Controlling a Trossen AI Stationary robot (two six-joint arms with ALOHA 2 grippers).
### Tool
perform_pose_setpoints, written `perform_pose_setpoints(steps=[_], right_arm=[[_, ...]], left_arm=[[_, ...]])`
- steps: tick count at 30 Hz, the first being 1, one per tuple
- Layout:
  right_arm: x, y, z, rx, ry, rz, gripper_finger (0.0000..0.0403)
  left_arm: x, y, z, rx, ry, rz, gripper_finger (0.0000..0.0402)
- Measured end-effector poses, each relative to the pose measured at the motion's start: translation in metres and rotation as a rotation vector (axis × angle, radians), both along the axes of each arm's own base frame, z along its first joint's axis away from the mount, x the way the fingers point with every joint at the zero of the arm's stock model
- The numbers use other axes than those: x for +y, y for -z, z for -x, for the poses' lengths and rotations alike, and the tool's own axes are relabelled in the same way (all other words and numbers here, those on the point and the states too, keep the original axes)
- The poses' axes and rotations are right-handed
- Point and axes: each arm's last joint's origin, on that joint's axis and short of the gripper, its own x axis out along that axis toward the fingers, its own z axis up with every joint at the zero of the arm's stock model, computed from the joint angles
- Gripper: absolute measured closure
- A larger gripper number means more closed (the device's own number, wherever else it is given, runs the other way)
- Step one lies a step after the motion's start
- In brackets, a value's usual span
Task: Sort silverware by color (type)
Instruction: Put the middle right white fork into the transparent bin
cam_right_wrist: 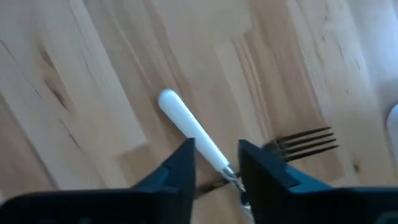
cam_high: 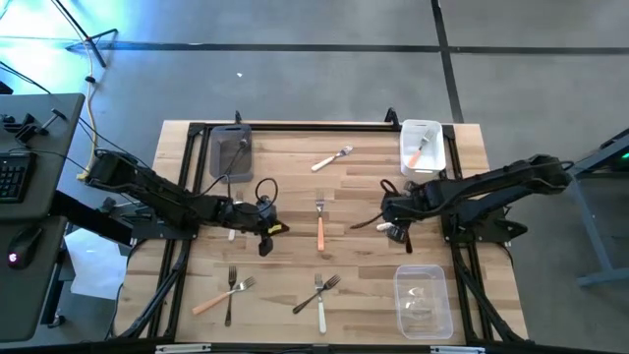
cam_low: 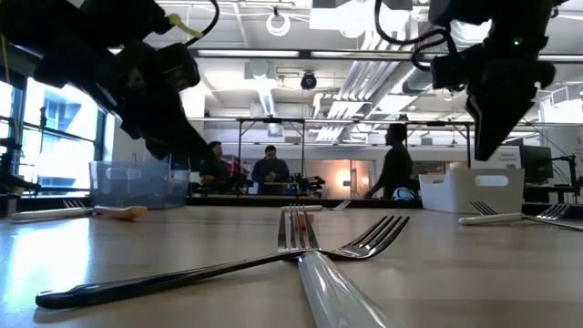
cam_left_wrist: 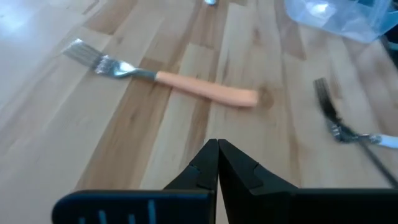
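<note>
Below the right pincer's (cam_right_wrist: 216, 167) parted fingers lies a white-handled fork (cam_right_wrist: 198, 137).

An orange-handled fork (cam_high: 319, 222) lies flat at the middle of the tabletop (cam_high: 295, 265), tines pointing to the far edge. A white-handled fork (cam_high: 332, 158) lies slanted beyond it. Near the front edge, an orange fork (cam_high: 222, 296) crosses a dark fork (cam_high: 230, 294), and a white fork (cam_high: 320, 301) crosses another dark one (cam_high: 316, 293). Under my right end effector (cam_right_wrist: 217, 163) lies a white-handled fork (cam_right_wrist: 193, 132), tines beside it.
</note>
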Motion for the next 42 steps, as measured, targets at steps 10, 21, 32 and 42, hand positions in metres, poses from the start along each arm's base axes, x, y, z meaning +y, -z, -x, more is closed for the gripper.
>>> perform_pose_setpoints(steps=[10, 21, 32, 42], right_arm=[[-0.009, 0.040, -0.019, 0.235, -0.170, -0.029, 0.0211], [-0.017, 0.069, -0.032, 0.321, -0.256, -0.103, 0.0211], [-0.017, 0.073, -0.033, 0.348, -0.292, -0.103, 0.0211], [-0.022, 0.074, -0.033, 0.341, -0.274, -0.108, 0.0218]], left_arm=[[-0.001, 0.003, 0.003, 0.001, -0.012, -0.028, 0.0399], [-0.001, 0.004, 0.004, 0.009, -0.011, -0.030, 0.0399], [-0.005, 0.004, 0.004, 0.009, 0.011, -0.040, 0.0399], [-0.006, 0.004, 0.005, 0.008, 0.013, -0.043, 0.0399]])
